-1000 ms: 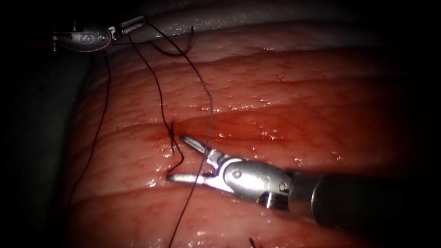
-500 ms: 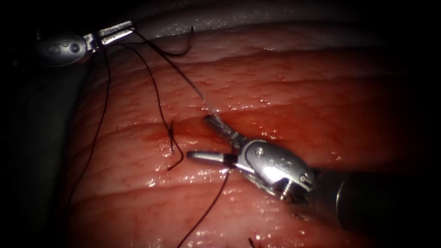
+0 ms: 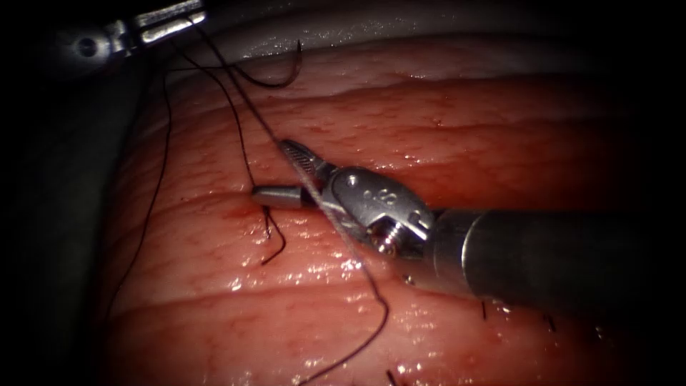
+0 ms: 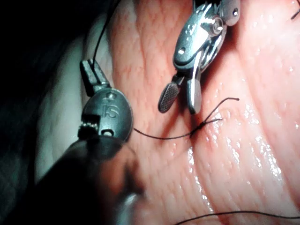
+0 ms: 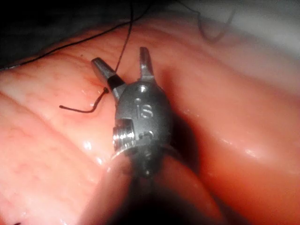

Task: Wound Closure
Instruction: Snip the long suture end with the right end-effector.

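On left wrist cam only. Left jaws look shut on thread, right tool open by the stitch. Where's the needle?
Observer: On the endoscope, the needle lies free at the far edge of the tissue. Neither tool holds it, and it doesn't look driven in.
Operator: Right tool got anything?
Observer: Nothing. The right tool is open, and the thread runs in front of it, ungrasped.
Operator: Left confirmed?
Observer: Yes. The endoscope shows the left tool shut on the thread, beyond the tissue's edge.

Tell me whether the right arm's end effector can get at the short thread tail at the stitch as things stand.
Probably yes. The right end effector hangs open just above the short thread tail, nothing lying between them. A long thread, held by the left end effector, runs in front of the right one and might get caught.
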Controlling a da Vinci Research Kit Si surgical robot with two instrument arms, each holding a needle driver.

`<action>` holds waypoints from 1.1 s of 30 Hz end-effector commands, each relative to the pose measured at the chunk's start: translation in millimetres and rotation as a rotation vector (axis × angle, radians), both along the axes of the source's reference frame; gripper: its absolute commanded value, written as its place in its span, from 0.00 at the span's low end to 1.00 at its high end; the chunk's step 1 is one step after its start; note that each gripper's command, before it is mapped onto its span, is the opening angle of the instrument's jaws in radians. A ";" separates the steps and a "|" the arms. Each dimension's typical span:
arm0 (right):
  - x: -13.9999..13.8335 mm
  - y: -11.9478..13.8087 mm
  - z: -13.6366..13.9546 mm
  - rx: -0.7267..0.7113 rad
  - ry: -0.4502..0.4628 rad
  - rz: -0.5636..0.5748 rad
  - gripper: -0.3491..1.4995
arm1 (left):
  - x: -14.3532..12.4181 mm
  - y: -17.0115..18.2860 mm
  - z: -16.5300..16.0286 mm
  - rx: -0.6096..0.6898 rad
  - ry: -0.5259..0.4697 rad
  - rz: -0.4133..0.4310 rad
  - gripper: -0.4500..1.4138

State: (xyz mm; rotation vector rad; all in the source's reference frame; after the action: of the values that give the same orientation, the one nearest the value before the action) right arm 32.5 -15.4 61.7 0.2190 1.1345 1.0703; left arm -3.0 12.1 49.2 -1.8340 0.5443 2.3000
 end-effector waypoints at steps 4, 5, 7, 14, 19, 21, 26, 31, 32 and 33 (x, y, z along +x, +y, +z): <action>2.0 -0.1 1.0 0.002 -0.003 -0.005 0.91 | -1.2 0.5 -0.8 -0.010 0.003 -0.002 0.00; 2.2 0.0 1.1 0.001 -0.002 -0.006 0.91 | -1.3 0.5 -1.0 -0.009 0.002 -0.002 0.00; 2.6 0.0 1.3 0.006 0.003 -0.008 0.92 | -1.5 0.5 -1.3 -0.013 0.003 -0.002 0.00; 4.3 -0.1 2.1 0.006 0.003 -0.018 0.93 | -2.5 0.3 -2.4 -0.016 0.003 0.003 0.00; 5.1 -0.3 2.5 0.005 0.000 -0.021 0.94 | -2.7 0.1 -3.1 -0.016 -0.003 0.010 0.00; 5.4 -0.3 2.8 0.006 0.002 -0.028 0.94 | -2.8 0.1 -3.4 -0.016 -0.006 0.014 0.00; 6.2 -0.3 3.3 0.008 -0.004 -0.034 0.94 | -3.1 -0.1 -4.4 -0.023 -0.015 0.021 0.00; 6.7 -0.1 3.4 0.009 -0.003 -0.036 0.94 | -3.7 -0.2 -4.7 -0.025 -0.018 0.033 0.00; 6.8 -0.1 3.3 0.010 -0.001 -0.037 0.94 | -3.8 -0.1 -4.6 -0.026 -0.021 0.033 0.00; 6.9 -0.1 3.3 0.010 -0.002 -0.037 0.94 | -3.9 -0.1 -4.6 -0.025 -0.022 0.036 0.00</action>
State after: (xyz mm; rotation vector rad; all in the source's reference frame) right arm 38.7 -15.5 64.6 0.2459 1.1178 1.0440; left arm -6.4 11.5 44.2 -1.8924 0.5413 2.3037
